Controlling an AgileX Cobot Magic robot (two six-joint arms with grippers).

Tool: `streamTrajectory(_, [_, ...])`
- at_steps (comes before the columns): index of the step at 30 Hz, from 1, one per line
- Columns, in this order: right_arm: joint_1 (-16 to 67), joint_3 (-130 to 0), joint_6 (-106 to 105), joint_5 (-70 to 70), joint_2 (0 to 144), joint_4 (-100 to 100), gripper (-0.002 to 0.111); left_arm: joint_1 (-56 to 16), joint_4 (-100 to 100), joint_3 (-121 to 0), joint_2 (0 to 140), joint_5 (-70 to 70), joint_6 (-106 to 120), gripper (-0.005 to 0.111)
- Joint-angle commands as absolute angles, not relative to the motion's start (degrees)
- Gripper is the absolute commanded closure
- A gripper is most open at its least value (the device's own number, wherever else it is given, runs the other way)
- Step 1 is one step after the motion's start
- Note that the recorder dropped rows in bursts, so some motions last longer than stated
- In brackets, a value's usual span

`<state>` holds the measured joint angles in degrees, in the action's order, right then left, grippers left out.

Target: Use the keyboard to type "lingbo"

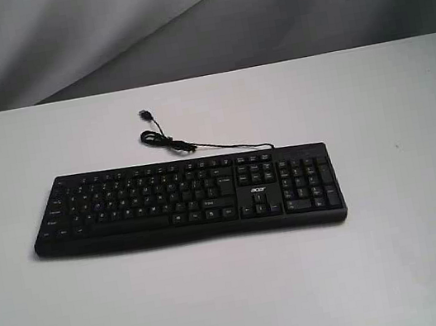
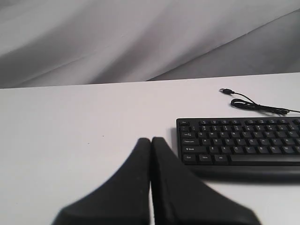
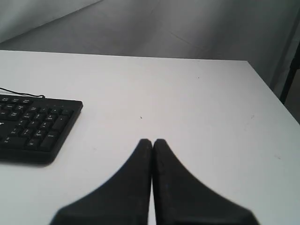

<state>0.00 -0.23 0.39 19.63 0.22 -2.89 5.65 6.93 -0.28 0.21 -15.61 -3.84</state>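
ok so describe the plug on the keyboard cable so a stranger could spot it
On the white table lies a wide black keyboard. A thin black cable leaves its far edge near the number pad and loops away toward the grey backdrop. The plug is the small dark tip at the loose end, resting on the table, plugged into nothing.

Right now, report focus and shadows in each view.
Exterior view: soft even light, legends on the keyboard too small to read, a thin shadow under its front edge. Left wrist view: left gripper blurred up close, keyboard sharper. Right wrist view: right gripper equally blurred, table evenly lit, no glare.
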Motion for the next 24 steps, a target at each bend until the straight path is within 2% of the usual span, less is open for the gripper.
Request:
streamTrajectory(1, [0.0, 0.0, 0.5, 19.5, 0.0, -2.7, 0.108, 5.7, 6.7, 0.0, 0.0, -15.2, -4.0, 0.106])
streamTrajectory(6, [0.0, 0.0, 0.0, 17.4, 0.0, -3.8, 0.108, 5.7, 6.7, 0.0, 0.0, -15.2, -4.0, 0.106])
streamTrajectory(14, [0.0, 0.0, 0.0, -12.4, 0.0, -5.2, 0.108, 5.7, 6.7, 0.0, 0.0, -15.2, -4.0, 0.106])
streamTrajectory(24, [0.0, 0.0, 0.5, -21.5, 0.0, -4.7, 0.108, 5.7, 6.7, 0.0, 0.0, -15.2, -4.0, 0.106])
